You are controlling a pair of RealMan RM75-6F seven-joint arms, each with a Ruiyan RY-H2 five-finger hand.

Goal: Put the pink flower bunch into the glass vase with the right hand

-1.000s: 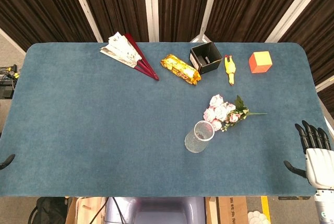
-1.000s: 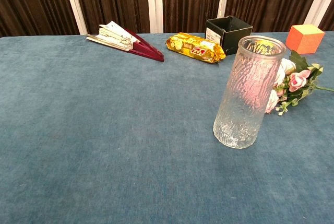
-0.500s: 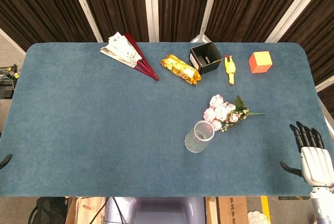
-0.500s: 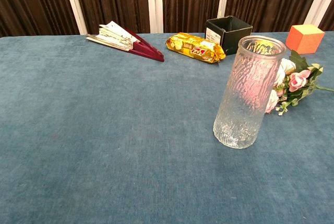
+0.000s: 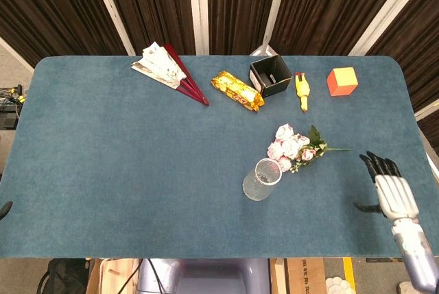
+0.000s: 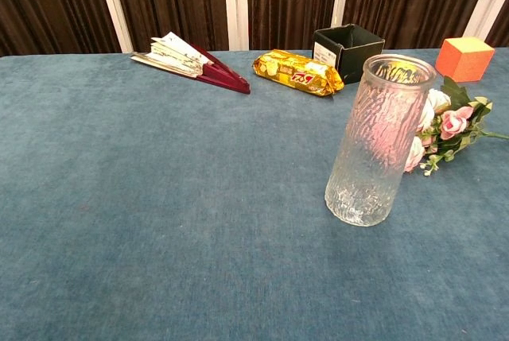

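Note:
The pink flower bunch (image 5: 293,147) lies flat on the blue table, blooms toward the vase and green stem pointing right; in the chest view the flower bunch (image 6: 449,126) peeks out behind the vase. The glass vase (image 5: 261,179) stands upright just left of the blooms, and the chest view shows the vase (image 6: 376,142) empty. My right hand (image 5: 386,188) hovers over the table's right part, fingers spread, holding nothing, well right of the flowers. Only a dark tip of my left hand (image 5: 4,208) shows at the left edge.
Along the far side lie a folded fan (image 5: 168,71), a yellow snack pack (image 5: 236,90), a black box (image 5: 270,75), a yellow rubber chicken (image 5: 302,90) and an orange cube (image 5: 342,81). The table edge (image 5: 206,253) runs close below the vase.
My right hand has moved left and down over the table toward the flowers. The left hand tip has slipped lower at the left edge. Flowers and vase are unmoved.

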